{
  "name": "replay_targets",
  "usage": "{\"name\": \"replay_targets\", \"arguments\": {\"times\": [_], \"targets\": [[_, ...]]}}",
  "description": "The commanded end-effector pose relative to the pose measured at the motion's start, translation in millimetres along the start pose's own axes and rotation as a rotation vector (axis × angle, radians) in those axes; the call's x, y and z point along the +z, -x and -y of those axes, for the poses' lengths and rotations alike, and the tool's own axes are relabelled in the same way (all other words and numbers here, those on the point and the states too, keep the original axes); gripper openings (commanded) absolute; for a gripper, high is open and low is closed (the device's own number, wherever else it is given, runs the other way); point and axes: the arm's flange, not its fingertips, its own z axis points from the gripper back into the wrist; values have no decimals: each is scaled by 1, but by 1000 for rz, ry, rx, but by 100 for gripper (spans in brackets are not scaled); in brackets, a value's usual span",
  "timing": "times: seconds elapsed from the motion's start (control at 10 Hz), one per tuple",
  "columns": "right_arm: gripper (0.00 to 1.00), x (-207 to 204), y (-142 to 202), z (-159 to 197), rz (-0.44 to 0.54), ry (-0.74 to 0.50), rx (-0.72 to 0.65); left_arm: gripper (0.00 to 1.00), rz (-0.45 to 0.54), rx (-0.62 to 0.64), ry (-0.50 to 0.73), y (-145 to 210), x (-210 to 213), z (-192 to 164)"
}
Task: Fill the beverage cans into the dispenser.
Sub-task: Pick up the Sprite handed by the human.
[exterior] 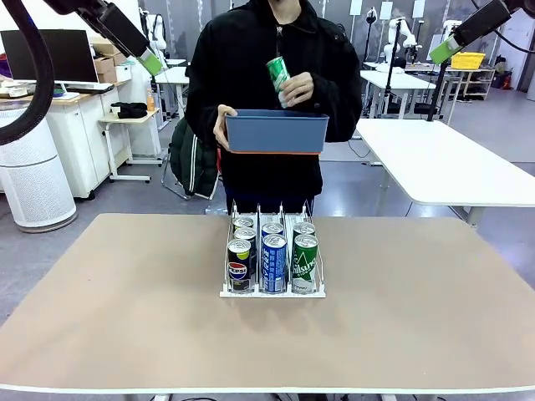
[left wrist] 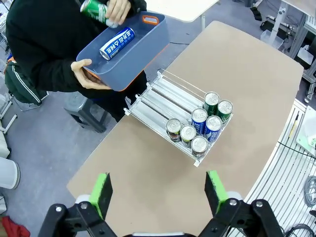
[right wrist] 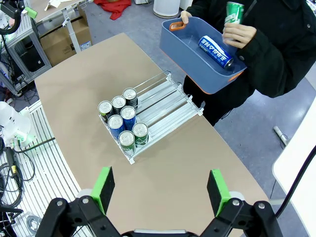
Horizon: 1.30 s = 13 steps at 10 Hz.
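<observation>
My left gripper [left wrist: 158, 190] and right gripper [right wrist: 162, 186] hang wide open, empty, high above the counter [exterior: 125, 317]. Below, the dispenser [exterior: 272, 293] holds seven beverage cans [exterior: 273, 255] at its front lip. Beyond, a person's hand [exterior: 298, 88] holds a green can [exterior: 277, 70] above a blue tub [exterior: 276, 134].

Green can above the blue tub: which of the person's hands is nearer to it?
The person's left hand: it holds the green can just above the blue tub. The person's right hand grips the tub's opposite end, apart from the can.
</observation>
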Motion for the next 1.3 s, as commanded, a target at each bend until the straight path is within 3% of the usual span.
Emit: {"name": "replay_targets", "arguments": {"times": [0.0, 1.2], "targets": [[100, -1, 1, 0, -3, 0, 2, 100, 5, 6, 3, 0, 1, -1], [100, -1, 1, 0, -3, 0, 2, 100, 5, 6, 3, 0, 1, -1]]}}
